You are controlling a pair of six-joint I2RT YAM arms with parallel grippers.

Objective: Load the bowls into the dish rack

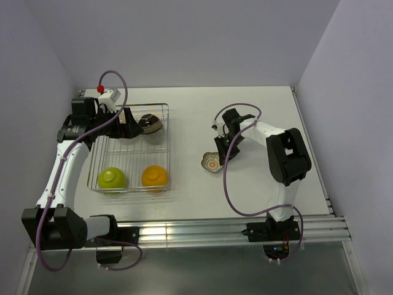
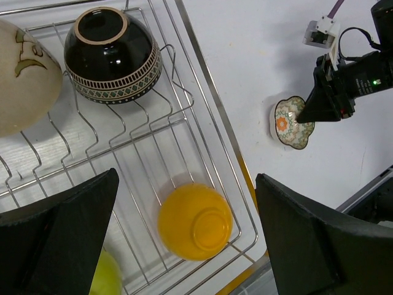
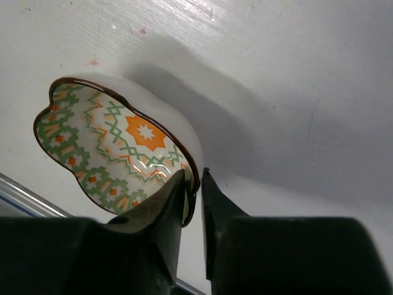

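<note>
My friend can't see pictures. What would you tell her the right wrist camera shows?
The right claw pinches the rim of a small scalloped bowl, one finger inside and one outside. The bowl has a green and orange pattern with an orange star in the middle, and the white table is behind it.

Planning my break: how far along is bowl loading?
Done: the lime-green round bowl, orange round bowl, dark patterned bowl and cream bowl sit in the silver wire dish rack. In hand: the right end effector pinches the rim of the scalloped patterned bowl, outside the rack. Remaining: racking it.
</note>
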